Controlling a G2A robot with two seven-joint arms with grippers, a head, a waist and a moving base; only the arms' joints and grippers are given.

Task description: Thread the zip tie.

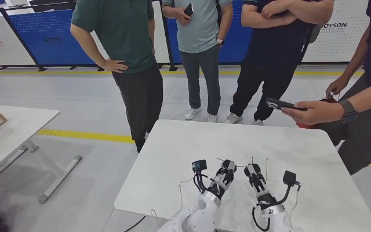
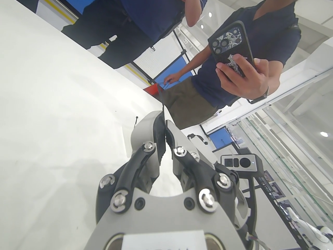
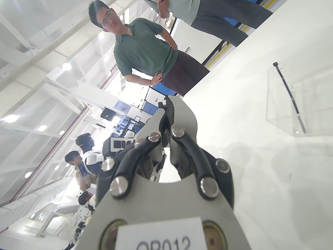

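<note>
Because the zip tie (image 2: 160, 96) is a light, springy, slippery strap, it wants a hold close to its tip; it juts out beyond the left gripper (image 2: 164, 123), which is clamped on it, while the right gripper (image 3: 167, 105) is closed, perhaps on its head.

White table (image 1: 174, 168), clear stand (image 3: 278, 105) on it bearing black zip tie (image 3: 285, 86)

Print locations only, not transcribed:
- Right sticker (image 3: 161, 235), white, on the plate behind the right tool (image 3: 166, 105): dark letters plus digits, lower half cut off.
- Left sticker (image 2: 162, 239), behind the left tool (image 2: 163, 118): print barely in frame.
- White wall panel (image 1: 335, 25), beyond the tabletop's (image 1: 290, 145) far right corner: dark logo word.
- Blue panel (image 1: 51, 39): print too small to read.
</note>
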